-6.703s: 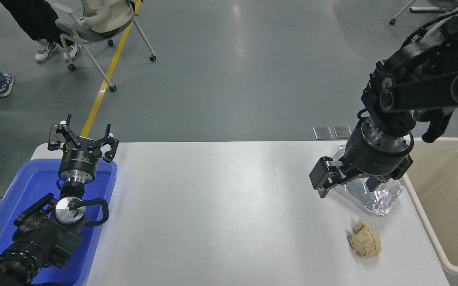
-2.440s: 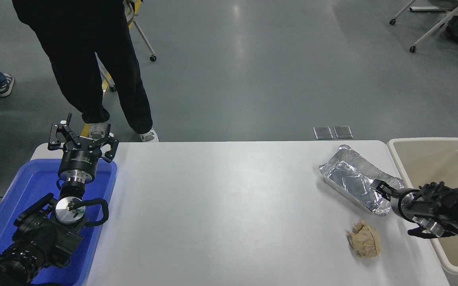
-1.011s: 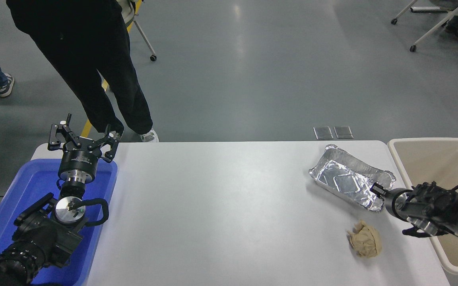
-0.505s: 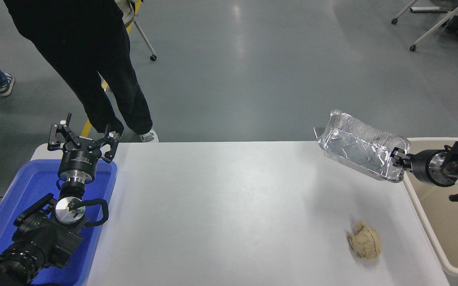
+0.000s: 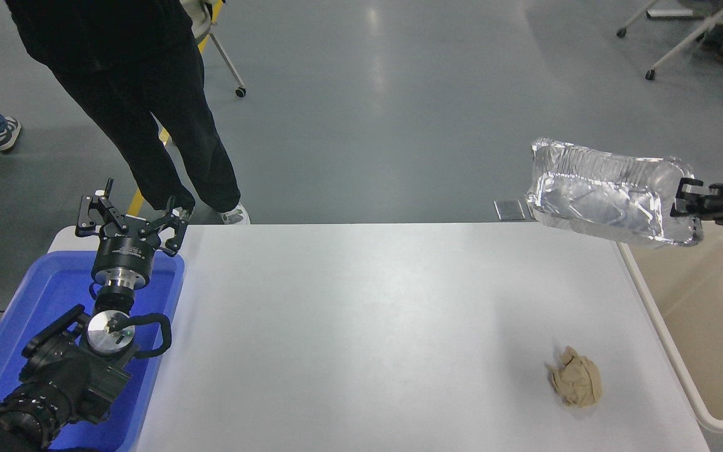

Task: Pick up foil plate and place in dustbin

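The foil plate [image 5: 606, 198], a shiny silver tray with ribbed walls, hangs in the air above the table's far right corner, its hollow side turned toward the camera. My right gripper [image 5: 686, 202] comes in from the right edge and is shut on the tray's right rim. The beige dustbin [image 5: 706, 314] stands beside the table's right edge, below and to the right of the tray. My left gripper [image 5: 128, 220] is parked open over the blue bin at the lower left.
A crumpled tan paper ball [image 5: 577, 384] lies on the white table [image 5: 368, 326] near its front right. A blue plastic bin [image 5: 35, 314] sits at the left edge. A person in black trousers [image 5: 167, 125] stands behind the table's far left corner.
My right gripper took hold of the tray's rim on the table, then lifted it up and to the right. In the last half second the tray rose further toward the dustbin.
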Tool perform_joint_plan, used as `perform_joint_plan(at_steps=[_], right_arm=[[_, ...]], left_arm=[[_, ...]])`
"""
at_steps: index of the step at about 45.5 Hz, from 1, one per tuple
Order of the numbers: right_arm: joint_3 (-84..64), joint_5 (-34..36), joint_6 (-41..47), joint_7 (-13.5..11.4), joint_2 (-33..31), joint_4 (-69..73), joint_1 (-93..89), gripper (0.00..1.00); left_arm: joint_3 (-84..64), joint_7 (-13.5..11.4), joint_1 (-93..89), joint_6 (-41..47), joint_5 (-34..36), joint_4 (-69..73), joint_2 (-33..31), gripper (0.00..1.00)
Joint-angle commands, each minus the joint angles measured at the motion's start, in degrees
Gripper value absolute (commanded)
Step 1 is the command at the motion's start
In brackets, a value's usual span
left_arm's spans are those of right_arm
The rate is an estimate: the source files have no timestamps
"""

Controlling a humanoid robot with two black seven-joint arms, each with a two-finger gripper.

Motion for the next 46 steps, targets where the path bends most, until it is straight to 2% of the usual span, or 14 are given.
perform_joint_plan(at_steps=[1, 9, 20, 30, 46], right_arm=[[-0.32, -2.84, 9.52, -2.02, -1.71, 0.5, 8.44, 0.0], [-0.94, -4.69, 16.64, -3.34, -5.48, 0.23, 12.92, 0.0], [-0.59, -4.69, 15.41, -3.52, -5.93, -5.47, 12.57, 0.0], [1.96, -2.76, 8.3, -3.43, -5.75, -23.04, 4.24, 0.0], [13.47, 14.37, -10.59, -3.43, -2.41, -40.89, -24.41, 0.0]], left_arm=[[0.0, -0.02, 0.0, 0.0, 0.0, 0.0, -0.06, 0.99], [0.0, -0.02, 0.0, 0.0, 0.0, 0.0, -0.05, 0.99], [0.0, -0.02, 0.0, 0.0, 0.0, 0.0, 0.03, 0.99], [0.0, -0.02, 0.0, 0.0, 0.0, 0.0, 0.03, 0.99], [0.0, 0.06, 0.0, 0.0, 0.0, 0.09, 0.03, 0.99]])
